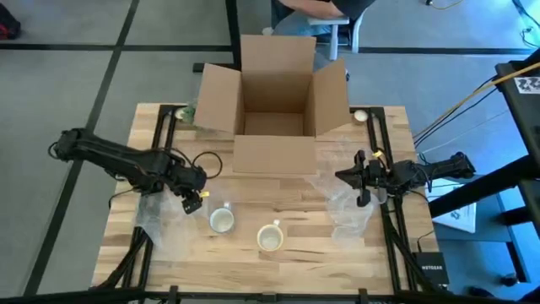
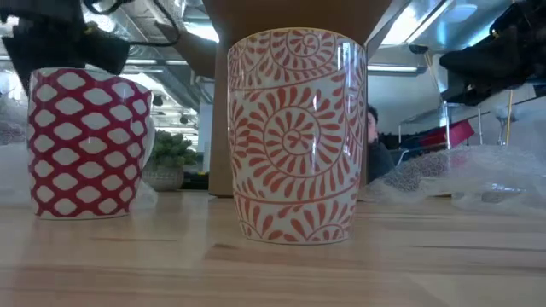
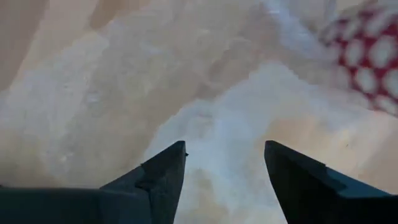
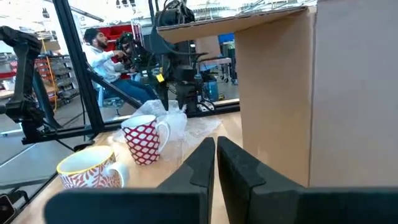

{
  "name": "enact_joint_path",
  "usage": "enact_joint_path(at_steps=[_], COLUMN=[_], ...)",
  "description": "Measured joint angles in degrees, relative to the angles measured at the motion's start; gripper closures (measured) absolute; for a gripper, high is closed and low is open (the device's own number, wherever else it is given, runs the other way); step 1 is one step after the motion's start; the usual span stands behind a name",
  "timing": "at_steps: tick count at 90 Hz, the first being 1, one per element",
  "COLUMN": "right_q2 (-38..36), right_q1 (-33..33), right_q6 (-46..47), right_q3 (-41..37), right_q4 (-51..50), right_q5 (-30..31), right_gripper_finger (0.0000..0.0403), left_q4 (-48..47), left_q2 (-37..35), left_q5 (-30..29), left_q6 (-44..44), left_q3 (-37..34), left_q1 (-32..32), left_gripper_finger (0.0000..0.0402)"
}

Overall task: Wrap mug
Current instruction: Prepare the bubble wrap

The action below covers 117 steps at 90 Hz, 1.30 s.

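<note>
Wood tabletop (image 1: 295, 253) first: nearest the front edge we see two mugs standing upright, mouths up, apart from each other. One is the red swirl mug (image 1: 270, 237), toward the middle; the other is the red lattice mug (image 1: 221, 219), a little to its left.

Just left of the lattice mug hangs the left gripper (image 1: 192, 200), over a sheet of bubble wrap (image 1: 164, 224) lying flat on the table. In the left wrist view its fingers (image 3: 163, 177) stand wide apart with nothing between them, pointed down at the wrap (image 3: 205, 124), and the lattice mug (image 3: 367, 56) shows off to one side. So the left arm is clearly the nearer one to that mug. We judge the next move is to pinch the wrap and get it to the mug.

Farther right, the right gripper (image 1: 363, 187) hovers above a second bubble wrap sheet (image 1: 348, 211), fingers closed together and empty in the right wrist view (image 4: 216, 163). It sits well apart from both mugs.

Behind everything stands an open cardboard box (image 1: 274, 97).

Wrap edges are hard to trace, probably overlapping the table's left side. A seated person (image 4: 102, 53) shows beyond the table.
</note>
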Motion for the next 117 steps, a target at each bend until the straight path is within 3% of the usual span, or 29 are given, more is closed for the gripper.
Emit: enact_joint_path(at_steps=[18,53,66,83,101,117], right_q2=[0.0,0.0,0.0,0.0,1.3,4.3], right_q1=[0.0,0.0,0.0,0.0,0.0,0.0], right_q6=[0.0,0.0,4.5,10.5,7.5,5.2], right_q3=[0.0,0.0,0.0,0.0,0.0,0.8], right_q4=[0.0,0.0,0.1,0.5,6.9,8.0], right_q5=[0.0,0.0,0.0,-0.1,0.0,1.1], right_gripper_finger=[0.0398,0.0398,0.0398,0.0398,0.0398,0.0398], left_q4=[0.6,4.0,4.0,3.1,3.4,8.3], left_q2=[1.9,3.2,2.9,1.1,0.3,0.3], left_q5=[-2.3,-2.2,-3.1,-7.4,-13.0,-16.8], left_q6=[-0.8,3.5,5.0,7.3,11.8,16.5], left_q3=[-2.4,-3.4,-2.6,3.4,10.6,12.8], left_q1=[0.0,0.0,0.1,0.1,0.1,1.2], left_gripper_finger=[0.022,0.0393,0.04,0.0401,0.0402,0.0402])
